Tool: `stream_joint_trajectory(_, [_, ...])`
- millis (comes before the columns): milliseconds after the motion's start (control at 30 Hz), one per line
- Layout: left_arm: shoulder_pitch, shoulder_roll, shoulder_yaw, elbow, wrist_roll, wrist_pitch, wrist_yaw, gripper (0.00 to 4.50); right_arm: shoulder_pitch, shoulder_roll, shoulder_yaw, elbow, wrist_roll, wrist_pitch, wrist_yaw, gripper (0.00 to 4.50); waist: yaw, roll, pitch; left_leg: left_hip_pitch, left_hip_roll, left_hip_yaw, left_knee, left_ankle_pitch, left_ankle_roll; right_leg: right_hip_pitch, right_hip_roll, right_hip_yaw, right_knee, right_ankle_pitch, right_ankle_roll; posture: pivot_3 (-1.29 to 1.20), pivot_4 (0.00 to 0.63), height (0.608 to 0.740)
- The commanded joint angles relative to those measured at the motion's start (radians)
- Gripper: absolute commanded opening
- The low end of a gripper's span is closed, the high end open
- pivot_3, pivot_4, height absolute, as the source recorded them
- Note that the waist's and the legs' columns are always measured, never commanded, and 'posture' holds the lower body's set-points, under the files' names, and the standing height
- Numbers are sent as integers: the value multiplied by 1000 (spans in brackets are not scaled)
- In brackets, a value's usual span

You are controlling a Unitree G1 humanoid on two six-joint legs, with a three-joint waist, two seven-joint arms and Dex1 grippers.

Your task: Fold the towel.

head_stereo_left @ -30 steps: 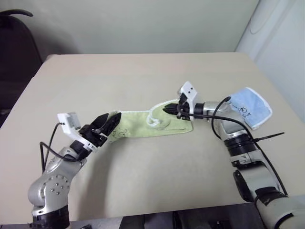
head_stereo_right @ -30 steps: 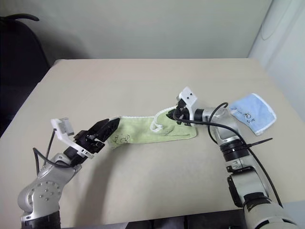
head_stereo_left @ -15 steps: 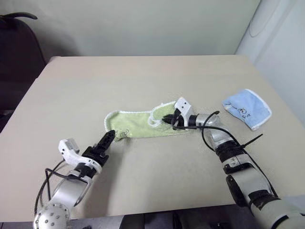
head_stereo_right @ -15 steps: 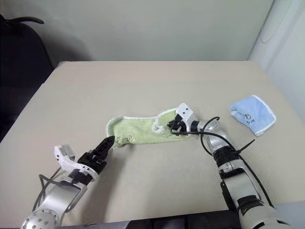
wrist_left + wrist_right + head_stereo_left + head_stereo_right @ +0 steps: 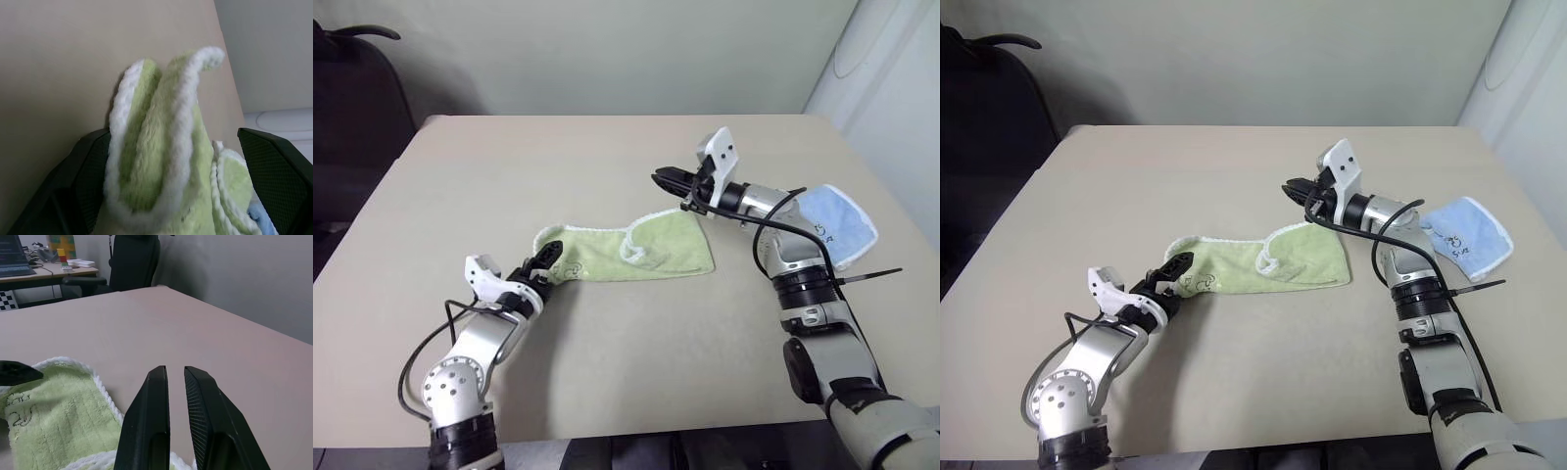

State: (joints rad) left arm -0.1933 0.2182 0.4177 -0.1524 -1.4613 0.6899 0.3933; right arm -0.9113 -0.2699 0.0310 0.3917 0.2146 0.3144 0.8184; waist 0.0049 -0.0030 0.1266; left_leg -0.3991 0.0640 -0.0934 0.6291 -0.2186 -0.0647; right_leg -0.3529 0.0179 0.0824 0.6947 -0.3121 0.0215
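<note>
Left eye view: towel [image 5: 628, 251] lies mid-table [image 5: 607, 176], partly folded; blue cloth [image 5: 834, 223] sits well right of it, clear of the work. Left wrist view: left gripper [image 5: 171, 186] stands open astride the towel's end; close fully on both layers before lifting. Right wrist view: right gripper [image 5: 176, 382] nearly shut, empty, above the towel.

We find no legible text; the towel [image 5: 625, 251] and the blue cloth [image 5: 837, 224] each bear a small dark embroidered mark, not readable
</note>
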Motion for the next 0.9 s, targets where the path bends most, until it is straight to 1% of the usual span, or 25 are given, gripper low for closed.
stream_joint_trajectory(33, [-19, 15, -8, 92, 59, 8, -4, 3965, -2, 1, -26, -58, 26, 2, -25, 598, 2, 1, 0, 0, 0, 0, 0, 0, 0, 0, 0, 0, 0, 0, 0, 0, 150, 740])
stream_joint_trajectory(67, [-26, 17, -7, 95, 65, 8, -10, 3790, 1, 2, -27, -63, 27, 5, -28, 598, 2, 1, 0, 0, 0, 0, 0, 0, 0, 0, 0, 0, 0, 0, 0, 0, 150, 740])
stream_joint_trajectory(300, [-19, 31, 10, 48, 93, 10, -61, 1184, 15, 2, -32, -76, 32, 12, -46, 598, 0, 1, 0, -1, 0, 0, -1, 0, -1, -2, 1, 1, 0, 0, 0, 0, 150, 740])
stream_joint_trajectory(400, [-15, 45, 12, 1, 107, 3, -100, 101, 18, 2, -32, -73, 34, 11, -50, 598, -1, 0, 0, -2, 0, 1, -1, 2, -5, -3, 2, 1, -2, 0, 0, 0, 150, 740])
stream_joint_trajectory(533, [-37, 92, -9, -83, 140, 7, -171, 43, 20, -2, -41, -64, 38, 8, -63, 598, -2, 0, 1, -5, 1, 0, -2, 2, -6, -5, 6, 2, -4, 0, 0, 0, 150, 740])
stream_joint_trajectory(667, [-150, 171, -59, -123, 162, 42, -234, 43, 13, -23, -75, -41, 42, 4, -86, 598, 2, -1, 1, -7, 2, -3, -2, 2, -6, -6, 7, 2, -5, 0, -1, 0, 150, 740])
stream_joint_trajectory(733, [-230, 211, -122, -122, 204, 74, -283, 43, 14, -38, -94, -30, 39, 0, -105, 598, 5, -1, 1, -9, 3, -4, -1, 2, -6, -7, 7, 1, -5, 0, 0, 0, 150, 740])
stream_joint_trajectory(800, [-315, 243, -212, -113, 267, 109, -346, 43, 13, -50, -108, -17, 35, -6, -121, 598, 6, -1, 1, -10, 2, -4, 0, 2, -7, -6, 6, 2, -6, 1, 1, 0, 150, 740])
stream_joint_trajectory(900, [-446, 256, -363, -61, 379, 169, -431, 43, 11, -67, -127, 0, 26, -19, -153, 598, 5, -1, 1, -11, 1, -4, 0, 2, -8, -6, 4, 2, -11, 4, 3, 0, 150, 740])
